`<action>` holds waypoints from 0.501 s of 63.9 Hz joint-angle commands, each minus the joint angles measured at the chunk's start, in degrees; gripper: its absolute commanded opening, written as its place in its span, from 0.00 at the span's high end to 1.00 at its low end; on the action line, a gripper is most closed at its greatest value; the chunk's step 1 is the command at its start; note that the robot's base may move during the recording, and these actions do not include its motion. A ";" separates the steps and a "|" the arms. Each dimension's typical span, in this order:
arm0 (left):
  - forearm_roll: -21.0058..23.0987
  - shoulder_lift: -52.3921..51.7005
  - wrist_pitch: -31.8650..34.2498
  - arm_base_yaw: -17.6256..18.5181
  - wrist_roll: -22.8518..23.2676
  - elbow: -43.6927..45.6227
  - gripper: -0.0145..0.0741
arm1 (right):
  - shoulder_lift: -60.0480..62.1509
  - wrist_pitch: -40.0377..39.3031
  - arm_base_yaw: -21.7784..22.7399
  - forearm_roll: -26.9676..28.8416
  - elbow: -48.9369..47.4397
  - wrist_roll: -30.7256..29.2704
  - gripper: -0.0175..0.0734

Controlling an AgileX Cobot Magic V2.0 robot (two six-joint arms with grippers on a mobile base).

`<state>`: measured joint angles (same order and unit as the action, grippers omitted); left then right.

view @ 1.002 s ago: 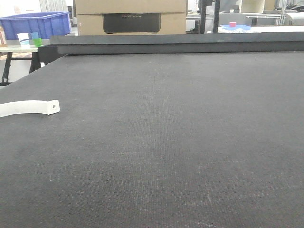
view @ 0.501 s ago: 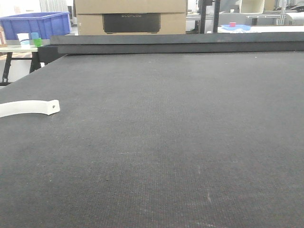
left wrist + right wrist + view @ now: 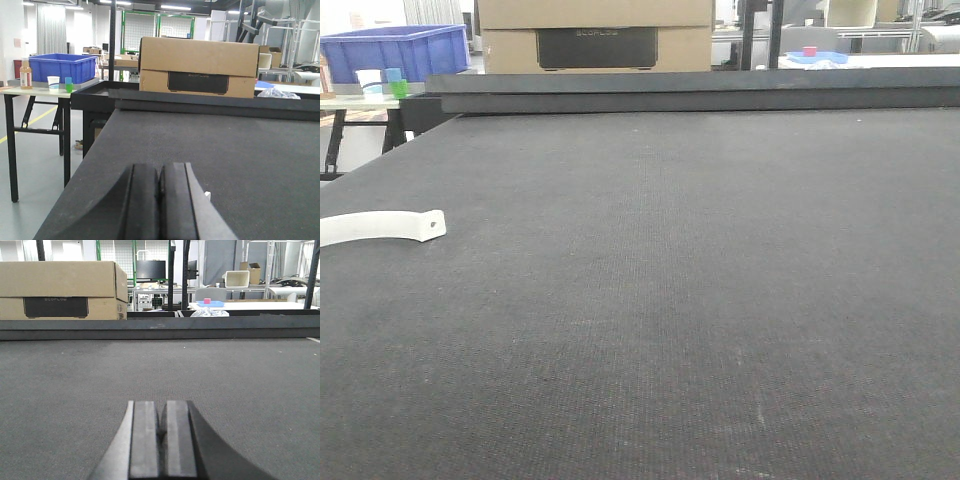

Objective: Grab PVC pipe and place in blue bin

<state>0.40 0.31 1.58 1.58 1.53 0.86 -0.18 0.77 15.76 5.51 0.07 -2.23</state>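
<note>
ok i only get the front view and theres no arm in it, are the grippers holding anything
observer: No. The left wrist view shows the left gripper shut with nothing in it, over the black table near its left edge.
operator: and the right one
observer: The right wrist view shows the right gripper shut and empty as well, over the middle of the table.

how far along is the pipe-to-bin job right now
Nothing looks done: the white PVC piece lies on the black table near its left edge, and the blue bin stands apart on a side table. Nothing is in hand: the left claw and right claw are both shut and empty. Left to do: the grasp, the carry and the drop into the bin.
</note>
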 commanded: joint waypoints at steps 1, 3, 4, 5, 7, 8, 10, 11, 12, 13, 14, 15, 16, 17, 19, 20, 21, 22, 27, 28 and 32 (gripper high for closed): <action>0.44 -0.31 -3.40 0.41 -0.03 3.82 0.96 | 0.18 -0.77 0.18 1.10 -0.07 -0.16 0.99; 0.44 -0.31 -5.99 0.41 -0.03 5.86 0.96 | 0.18 0.85 0.18 2.04 -0.07 -0.16 0.99; 0.44 -0.31 -7.06 0.41 -0.03 6.72 0.96 | 0.18 1.66 0.18 2.30 -0.61 -0.16 0.99; 0.44 -0.31 -8.65 0.41 -0.03 7.59 0.96 | 0.18 2.55 0.18 2.30 -1.21 -0.16 0.99; 0.44 -0.31 -11.19 0.41 -0.03 9.86 0.96 | 0.18 4.31 0.18 2.30 -2.95 -0.16 0.99; 0.44 -0.31 -12.14 0.41 -0.03 10.80 0.96 | 0.18 5.69 0.18 2.30 -3.75 -0.16 0.99; 0.44 -0.31 -14.14 0.41 -0.03 12.69 0.96 | 0.18 8.21 0.18 2.30 -5.89 -0.16 0.99; 0.44 -0.31 -15.11 0.41 -0.03 14.09 0.96 | 0.18 9.24 0.18 2.30 -6.80 -0.16 0.99; 0.32 -0.31 -16.06 0.41 -0.03 15.03 0.96 | 0.18 10.27 0.18 2.30 -7.70 -0.16 0.99; 0.31 0.00 -16.95 0.41 -0.03 15.99 0.96 | 0.18 11.25 0.18 2.30 -8.66 -0.16 0.99; 0.31 0.36 -18.18 0.41 -0.03 16.92 0.96 | 0.18 12.22 0.18 2.30 -9.64 -0.16 0.99; 0.31 0.97 -18.90 0.41 -0.03 18.33 0.96 | 0.18 13.17 0.18 2.41 -10.59 -0.16 0.99; 0.31 1.41 -19.83 0.41 -0.03 19.25 0.96 | 0.18 14.29 0.18 2.41 -12.03 -0.16 0.99; 0.31 1.87 -20.37 0.41 -0.03 20.18 0.96 | 0.18 14.88 0.18 2.41 -12.99 -0.16 0.99; 0.31 2.85 -21.31 0.41 -0.03 22.04 0.96 | 0.11 16.13 0.18 2.41 -15.43 -0.16 0.99; 0.31 3.62 -22.07 0.41 -0.03 23.45 0.96 | -0.20 16.52 0.18 2.41 -16.39 -0.16 0.99; 0.31 4.17 -22.54 0.41 -0.03 24.38 0.96 | -0.71 17.05 0.18 2.41 -17.87 -0.16 0.99; 0.31 4.73 -23.03 0.41 -0.03 25.79 0.96 | -1.10 17.43 0.18 2.41 -18.88 -0.16 0.99; 0.31 8.94 -26.64 0.41 -0.03 31.12 0.96 | -3.90 19.15 0.18 2.30 -24.34 -0.16 0.99; 0.31 9.79 -27.52 0.41 -0.03 32.14 0.96 | -4.88 19.38 0.18 2.19 -25.28 -0.16 0.99; 0.31 14.67 -32.93 0.41 -0.03 37.39 0.96 | -8.81 20.90 0.18 2.19 -29.90 -0.16 0.99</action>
<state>0.40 10.05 -25.65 1.58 1.53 32.77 -4.75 19.87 15.76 7.66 -24.68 -2.23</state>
